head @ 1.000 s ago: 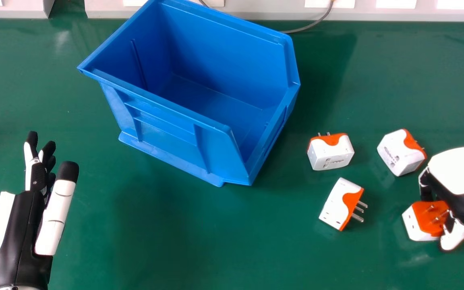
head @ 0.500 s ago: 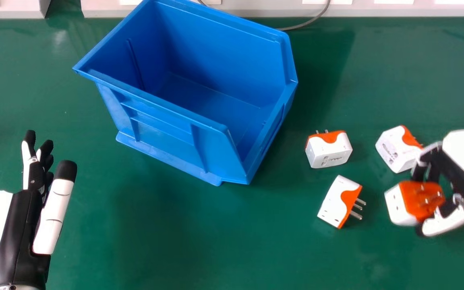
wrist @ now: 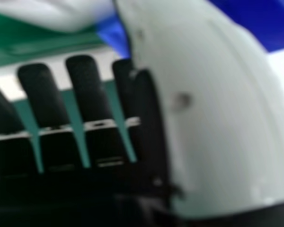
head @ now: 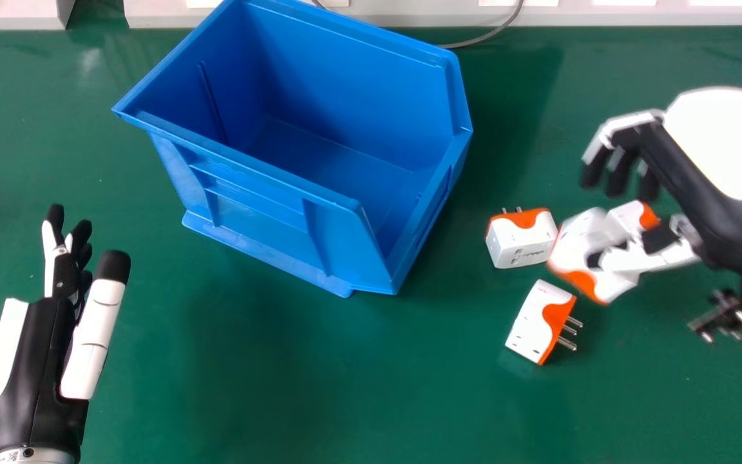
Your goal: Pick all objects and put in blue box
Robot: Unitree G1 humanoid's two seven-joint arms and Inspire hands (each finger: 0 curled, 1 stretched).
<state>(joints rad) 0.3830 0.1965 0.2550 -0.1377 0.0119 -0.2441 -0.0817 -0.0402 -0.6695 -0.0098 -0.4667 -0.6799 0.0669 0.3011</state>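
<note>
A: ok so where's the adapter it's dealing with? Kinda messy over there.

B: Right of the blue box, at the thumb of the right hand. Overlaps the adapter behind it too. Can't tell if it's in the air or on the bench.

A: Is it actually gripped?

B: Doesn't look like it. The fingers are loose and slightly bent, well off the thumb, nothing between them. Left hand is just idling at the left, fingers relaxed.

A: How would these things handle, you reckon?

B: Pretty light I'd guess, hard stiff plastic, no squish at all. Smooth shell, so probably slippery, and a thumb alone won't keep it. Not fragile really, but I'd baby the metal pins. Go across the two flat white sides, fingers on one, thumb opposite, pins poking out free.

A: And looks-wise?

B: Chunky white block, rounded edges, orange patch with a wavy border. That one's blurry, orange toward the bottom, tilted. Same style on the adapter nearest the box, little slots in its white face, pins pointing away. The adapter lying lower down is the clearest, longish white body with its pins out to the right.
</note>
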